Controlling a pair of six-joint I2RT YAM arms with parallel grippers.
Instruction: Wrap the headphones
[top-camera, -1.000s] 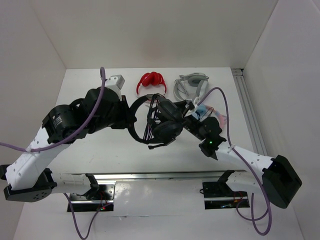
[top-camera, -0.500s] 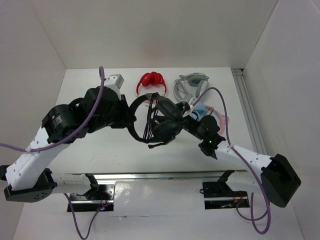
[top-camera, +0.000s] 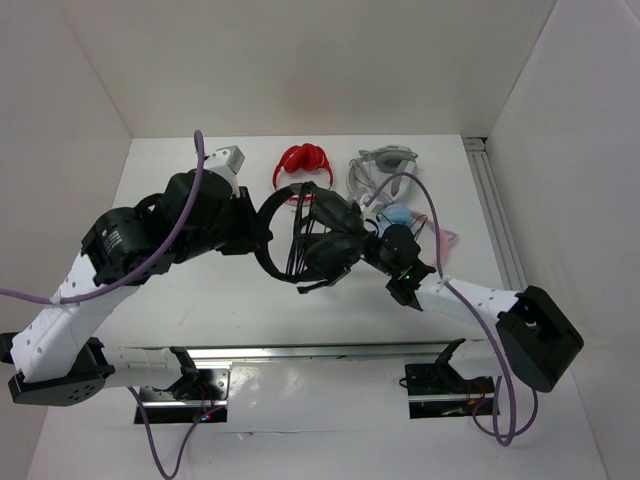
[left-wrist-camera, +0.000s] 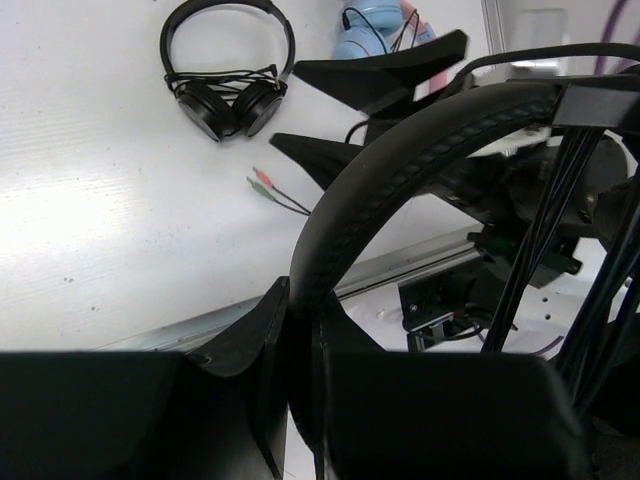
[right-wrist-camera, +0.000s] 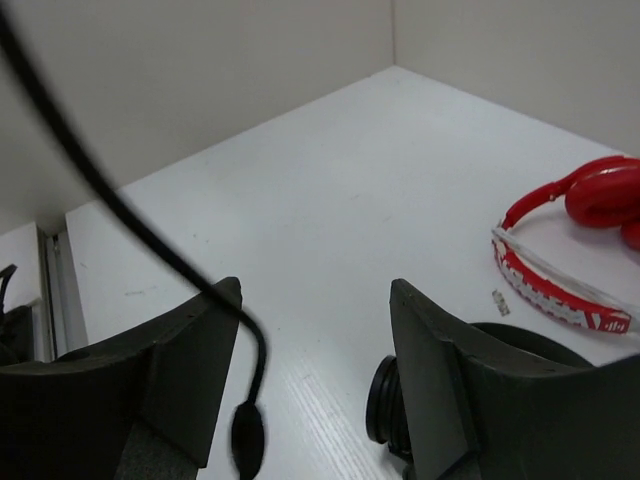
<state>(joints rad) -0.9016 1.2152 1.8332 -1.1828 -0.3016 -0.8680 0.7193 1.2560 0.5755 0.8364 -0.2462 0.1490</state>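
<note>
The large black headphones (top-camera: 322, 240) hang above the table between the two arms. My left gripper (top-camera: 262, 232) is shut on their padded headband (left-wrist-camera: 420, 150), which arches up and to the right from the jaws (left-wrist-camera: 298, 300). Several strands of the thin black cable (left-wrist-camera: 560, 200) run down beside the cups. My right gripper (top-camera: 368, 232) stands open with its fingers beneath the cups. In the right wrist view the cable (right-wrist-camera: 110, 200) crosses the left fingertip and hangs, with a dark lump on it, between the open fingers (right-wrist-camera: 315, 285), not pinched.
On the table at the back lie a red pair (top-camera: 303, 160) and a grey pair (top-camera: 383, 165). A blue item (top-camera: 400, 218) lies near the right wrist. A smaller black on-ear pair (left-wrist-camera: 228, 60) and loose green and pink plugs (left-wrist-camera: 262, 178) lie below.
The right arm has swung left and closer to the cups, its jaws still open. The left gripper keeps its hold on the headband and has barely moved.
</note>
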